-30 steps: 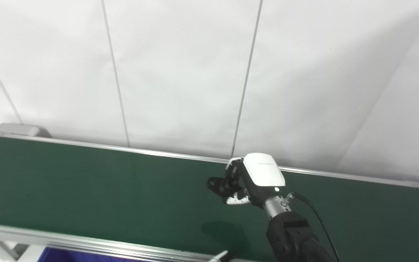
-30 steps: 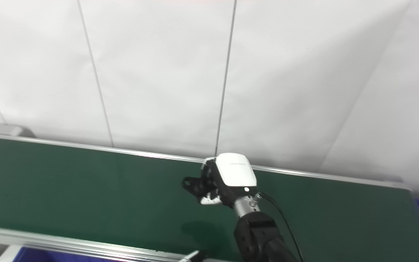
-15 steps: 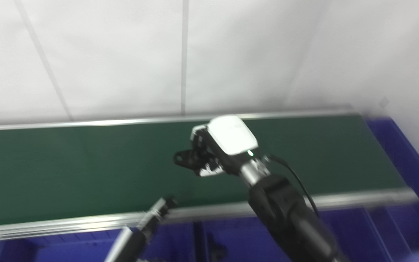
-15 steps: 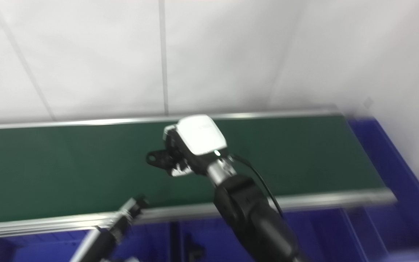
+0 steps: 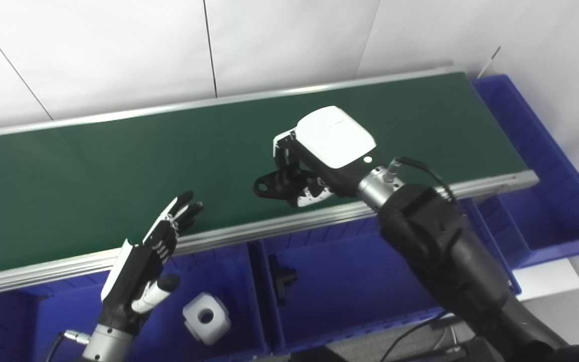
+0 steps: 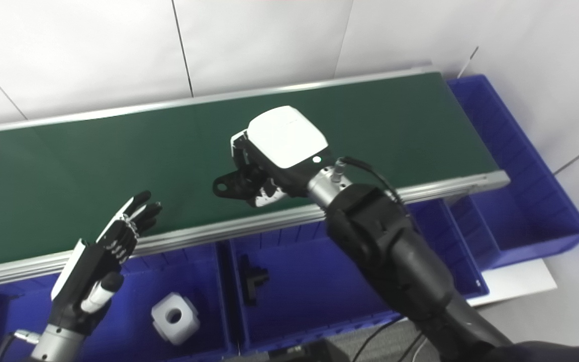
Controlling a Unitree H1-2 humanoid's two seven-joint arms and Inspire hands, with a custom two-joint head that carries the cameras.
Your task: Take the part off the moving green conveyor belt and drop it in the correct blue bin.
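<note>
My right hand [image 5: 319,156] is shut on a small black part [image 5: 272,184] with a hole in its end, and holds it over the near side of the green conveyor belt [image 5: 118,156]. The hand also shows in the right eye view [image 6: 274,151], with the black part [image 6: 229,185]. My left hand [image 5: 154,251] is open and empty, with its fingers apart, over the belt's near rail. Blue bins lie below the rail: the middle bin [image 5: 350,281] holds a black part [image 5: 280,277], and the left bin [image 5: 53,311] holds a white cube with a hole [image 5: 206,317].
Another blue bin [image 5: 546,166] stands at the belt's right end. The belt's metal rail [image 5: 269,226] runs between the hands and the bins. A white panelled wall [image 5: 118,45] rises behind the belt.
The camera has tilted down and turned, so the bins and my left hand have come into view. My right hand still holds the black part, now nearer the belt's near rail.
</note>
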